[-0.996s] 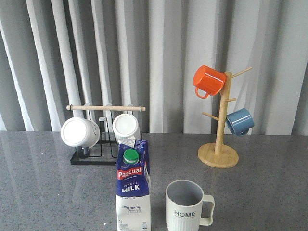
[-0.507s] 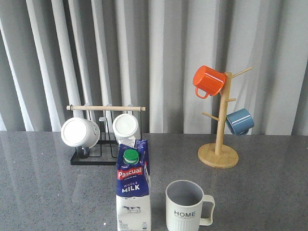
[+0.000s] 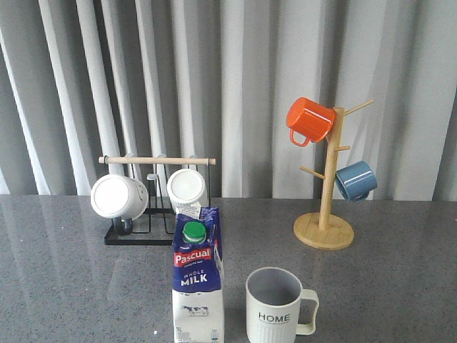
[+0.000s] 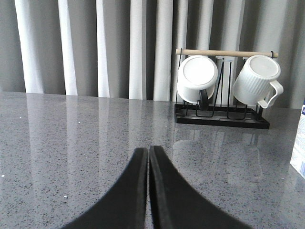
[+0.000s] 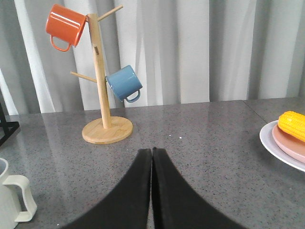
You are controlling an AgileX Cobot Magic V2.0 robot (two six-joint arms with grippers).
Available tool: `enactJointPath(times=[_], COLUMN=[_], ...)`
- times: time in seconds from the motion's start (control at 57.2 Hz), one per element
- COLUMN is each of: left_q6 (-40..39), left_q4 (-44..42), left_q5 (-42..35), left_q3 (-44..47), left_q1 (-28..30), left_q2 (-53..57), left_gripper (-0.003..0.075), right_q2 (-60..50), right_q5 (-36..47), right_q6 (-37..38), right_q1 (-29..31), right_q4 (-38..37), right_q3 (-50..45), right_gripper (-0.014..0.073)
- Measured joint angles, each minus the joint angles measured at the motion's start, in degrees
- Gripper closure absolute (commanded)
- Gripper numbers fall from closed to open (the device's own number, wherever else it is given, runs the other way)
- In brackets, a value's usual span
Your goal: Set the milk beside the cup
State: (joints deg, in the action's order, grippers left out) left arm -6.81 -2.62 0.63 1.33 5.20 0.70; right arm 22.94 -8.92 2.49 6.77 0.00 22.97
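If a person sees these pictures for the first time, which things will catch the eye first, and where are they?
The eye goes first to the milk, a tall blue-and-white carton at the front edge of the grey table, with the cup marked HOME just to its right, apart from it. Next comes the orange mug, hanging high on the wooden mug tree at the back right. Both grippers, left and right, are shut and hold nothing.
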Motion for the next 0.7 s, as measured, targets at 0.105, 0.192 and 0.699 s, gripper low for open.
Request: enactJointPath(times=[0.105, 0.192, 0.699], left_q6=[0.0, 0.0, 0.0], left_q4=[0.0, 0.0, 0.0], left_q5=[0.0, 0.0, 0.0], left_q3=[0.0, 0.0, 0.0], left_q1=[0.0, 0.0, 0.0], left_q2=[0.0, 0.0, 0.0], left_gripper=[0.0727, 0.0727, 0.0727], right_q2=[0.0, 0.0, -1.7], right_q5=[0.0, 0.0, 0.9], right_q6=[0.0, 0.0, 0.0], right_q1=[0.0, 0.0, 0.0], right_q4=[0.0, 0.0, 0.0], right_q3=[0.0, 0.0, -1.5], right_gripper=[0.0596, 0.0596, 0.0596])
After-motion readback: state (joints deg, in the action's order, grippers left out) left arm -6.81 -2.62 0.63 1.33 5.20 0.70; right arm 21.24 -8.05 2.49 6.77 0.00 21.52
